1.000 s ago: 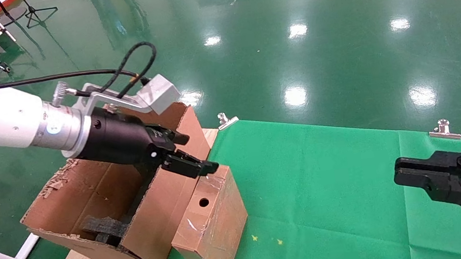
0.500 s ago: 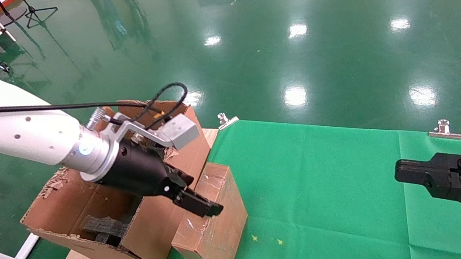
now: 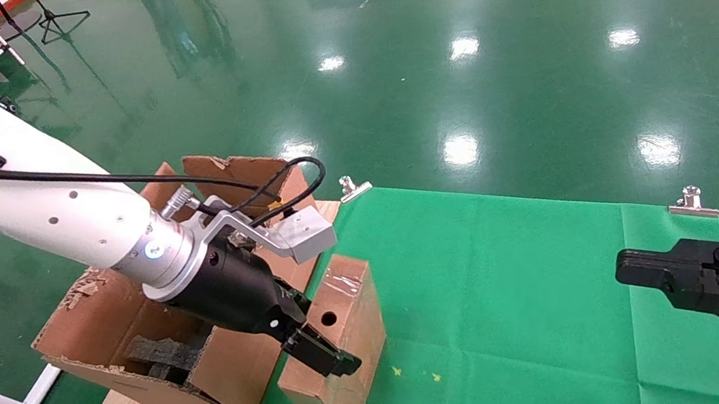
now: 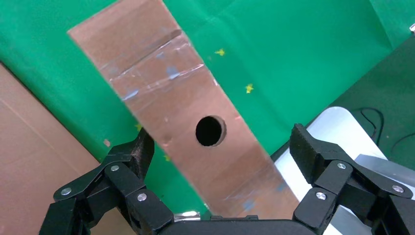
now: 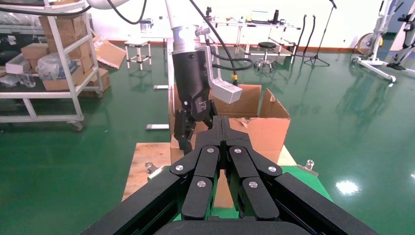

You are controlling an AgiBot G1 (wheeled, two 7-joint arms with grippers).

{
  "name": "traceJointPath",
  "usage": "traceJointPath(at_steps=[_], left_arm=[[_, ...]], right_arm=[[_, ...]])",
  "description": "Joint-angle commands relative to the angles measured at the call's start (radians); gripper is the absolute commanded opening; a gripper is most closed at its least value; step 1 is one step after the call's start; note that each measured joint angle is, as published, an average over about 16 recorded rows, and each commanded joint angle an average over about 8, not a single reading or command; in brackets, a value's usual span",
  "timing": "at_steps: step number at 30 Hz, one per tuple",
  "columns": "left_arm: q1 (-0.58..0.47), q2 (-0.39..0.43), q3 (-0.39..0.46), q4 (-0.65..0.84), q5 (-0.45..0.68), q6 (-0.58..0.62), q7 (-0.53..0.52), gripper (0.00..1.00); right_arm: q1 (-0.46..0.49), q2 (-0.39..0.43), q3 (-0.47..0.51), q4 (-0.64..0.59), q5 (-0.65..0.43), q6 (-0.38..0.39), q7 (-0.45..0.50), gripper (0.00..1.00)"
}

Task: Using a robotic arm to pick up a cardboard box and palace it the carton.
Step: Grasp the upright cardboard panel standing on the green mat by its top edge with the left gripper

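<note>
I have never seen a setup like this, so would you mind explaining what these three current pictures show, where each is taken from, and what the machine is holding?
It is a two-armed robot. The wide picture comes from its head camera, looking down at a green cloth on a table. The other two come from cameras on each wrist. The left gripper is on the white arm and has come down around the small cardboard box. The left wrist view shows its fingers open on either side of the box, not yet gripping, so nothing is held. Beside the box stands the carton, with torn flaps and dark foam inside. The right gripper waits over the cloth on the right, shut and empty.
</note>
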Motion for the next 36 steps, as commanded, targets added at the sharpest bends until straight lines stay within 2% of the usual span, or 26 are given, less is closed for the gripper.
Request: traceJointPath(at_steps=[1, 5, 7, 36], left_arm=[[-0.005, 0.002, 0.010, 0.000, -0.009, 0.002, 0.005, 0.62], [-0.003, 0.001, 0.004, 0.000, -0.004, 0.002, 0.001, 0.13], [-0.001, 0.000, 0.001, 0.000, -0.002, 0.002, 0.000, 0.00], [0.006, -0.002, -0.014, 0.007, 0.009, -0.005, -0.004, 0.00]], right_arm=[[0.000, 0.000, 0.000, 0.000, 0.000, 0.000, 0.000, 1.00], [0.000, 0.000, 0.000, 0.000, 0.000, 0.000, 0.000, 1.00], [0.000, 0.000, 0.000, 0.000, 0.000, 0.000, 0.000, 1.00], [0.000, 0.000, 0.000, 0.000, 0.000, 0.000, 0.000, 1.00]])
